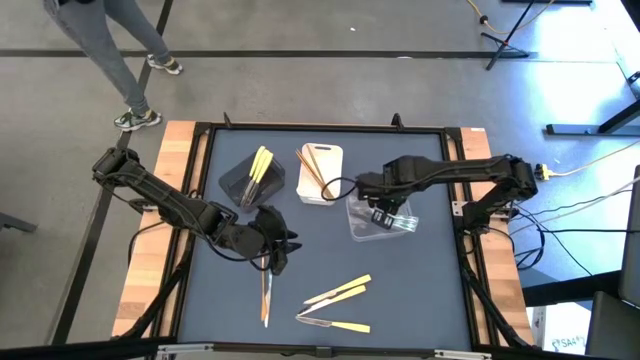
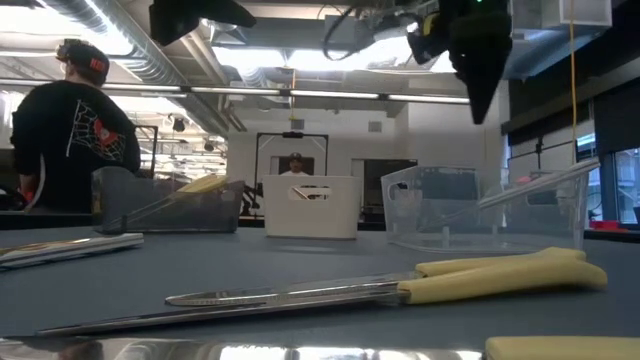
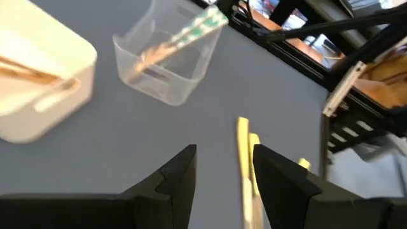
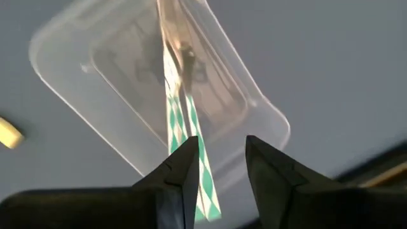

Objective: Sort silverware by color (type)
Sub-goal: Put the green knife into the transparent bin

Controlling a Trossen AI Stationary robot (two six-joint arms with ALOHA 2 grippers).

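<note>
Closest to the front edge, a few pale yellow-handled knives [image 1: 338, 292] plus 1 orange-handled knife [image 1: 266, 296] lie loose on the desk [image 1: 420, 290]. The left gripper [image 1: 278, 256] hovers spread and empty by that one, so grabbing it looks next. Farther back, the right gripper [image 1: 384, 213] hangs spread, empty, over the clear tray [image 1: 358, 226]; the black tray [image 1: 236, 183] and white tray [image 1: 330, 158] are already loaded.

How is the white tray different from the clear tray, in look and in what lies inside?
The white tray is solid, with orange-brown utensils inside; the clear tray is see-through and holds green-and-white handled pieces. The right hand is above the clear tray; no hand is above the white tray. Both stand on the table.
</note>
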